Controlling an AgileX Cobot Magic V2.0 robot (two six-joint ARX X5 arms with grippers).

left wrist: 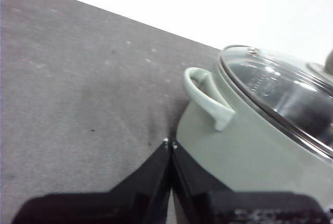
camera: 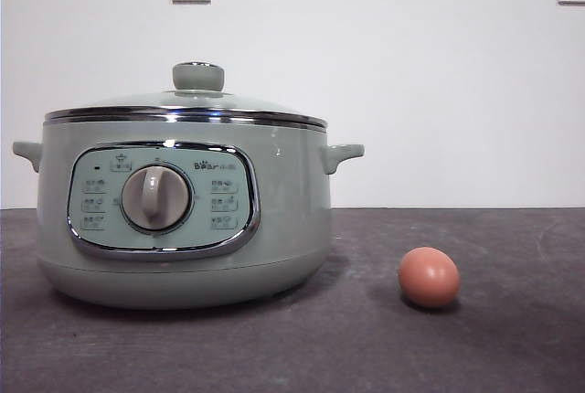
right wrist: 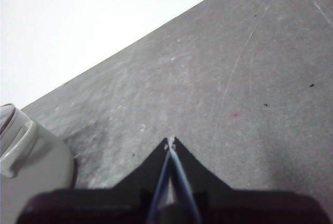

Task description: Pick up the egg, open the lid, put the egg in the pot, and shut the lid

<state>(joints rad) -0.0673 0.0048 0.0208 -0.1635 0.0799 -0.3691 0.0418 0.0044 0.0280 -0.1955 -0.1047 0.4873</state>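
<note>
Pot (camera: 183, 219) with lid (camera: 187, 110) on, egg (camera: 429, 277) loose beside it on dark table (camera: 512, 338).

Egg is smooth, reddish-brown, oval, lying apart from the pot on the side away from the dial (camera: 156, 197), bare matte tabletop all round it up to the white wall (camera: 411, 73). Pot is round, sage green, glossy, with chrome-framed panel and small side handles; domed glass lid with chrome rim and green knob (camera: 198, 76) sits closed. Left gripper (left wrist: 170, 143) near a pot handle (left wrist: 207, 96), jaws pressed together, holding nothing. Right gripper (right wrist: 171, 141) over scuffed table, jaws likewise together, empty.
</note>
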